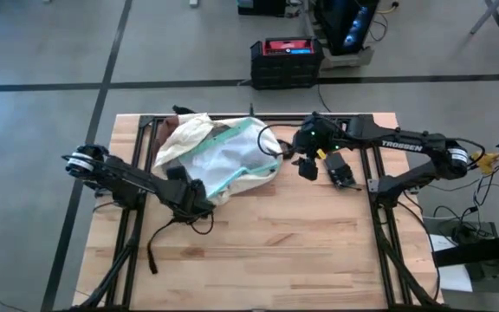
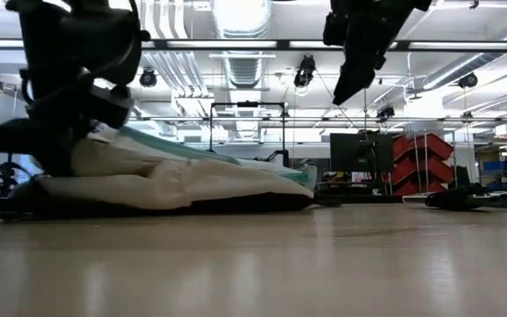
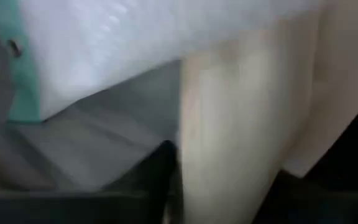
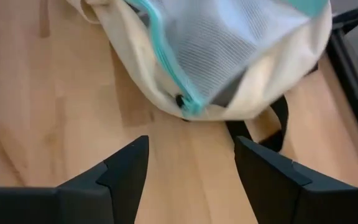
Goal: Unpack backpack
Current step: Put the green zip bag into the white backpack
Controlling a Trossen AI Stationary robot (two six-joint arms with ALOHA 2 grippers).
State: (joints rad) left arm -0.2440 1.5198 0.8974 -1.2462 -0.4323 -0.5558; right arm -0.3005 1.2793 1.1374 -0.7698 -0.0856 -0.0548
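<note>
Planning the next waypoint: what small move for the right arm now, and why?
Probably ease the right gripper left and down to the teal-edged pouch. Its fingers stand open over bare table, short of the pouch poking out of the backpack, while the left gripper is at the backpack's front edge, apparently closing on fabric.

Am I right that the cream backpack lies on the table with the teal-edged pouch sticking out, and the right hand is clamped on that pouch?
Not quite. The right hand is open and clear of the pouch, holding nothing, as the right wrist view shows. The backpack does lie on the table with the pouch sticking out.
</note>
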